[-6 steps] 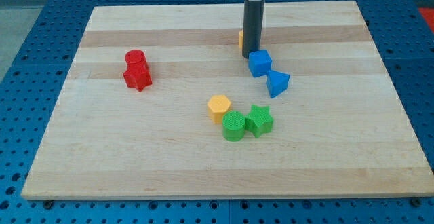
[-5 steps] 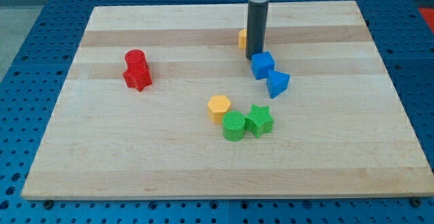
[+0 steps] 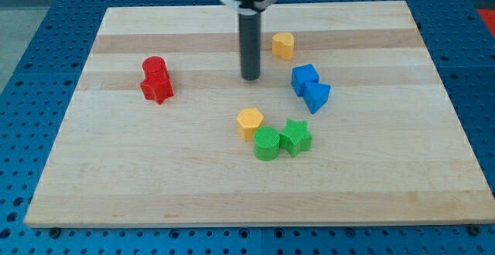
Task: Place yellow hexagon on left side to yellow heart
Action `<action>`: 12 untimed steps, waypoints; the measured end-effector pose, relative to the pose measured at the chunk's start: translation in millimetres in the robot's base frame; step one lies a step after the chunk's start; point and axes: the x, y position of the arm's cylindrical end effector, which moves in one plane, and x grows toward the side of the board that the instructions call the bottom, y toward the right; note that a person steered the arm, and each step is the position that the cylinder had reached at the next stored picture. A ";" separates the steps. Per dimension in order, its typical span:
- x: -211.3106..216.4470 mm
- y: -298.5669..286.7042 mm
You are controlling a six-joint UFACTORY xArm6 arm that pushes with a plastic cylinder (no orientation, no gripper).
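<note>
The yellow hexagon (image 3: 250, 122) lies near the board's middle, touching the green cylinder (image 3: 267, 143) at its lower right. The yellow heart (image 3: 283, 45) lies toward the view's top, right of centre. My tip (image 3: 250, 77) rests on the board between them, above the hexagon and to the lower left of the heart, touching neither.
A blue cube (image 3: 305, 78) and a blue triangular block (image 3: 316, 96) sit together right of my tip. A green star (image 3: 295, 137) touches the green cylinder. A red cylinder (image 3: 154, 68) and red star (image 3: 157, 89) sit at the view's left. The wooden board (image 3: 116, 178) lies on a blue perforated table.
My tip has moved left and slightly down, away from the blue cube, uncovering the yellow heart. The blue cube has shifted slightly down and right toward the blue triangular block.
</note>
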 end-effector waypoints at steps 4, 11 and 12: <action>118.3 -30.1; 103.8 23.2; 79.5 23.2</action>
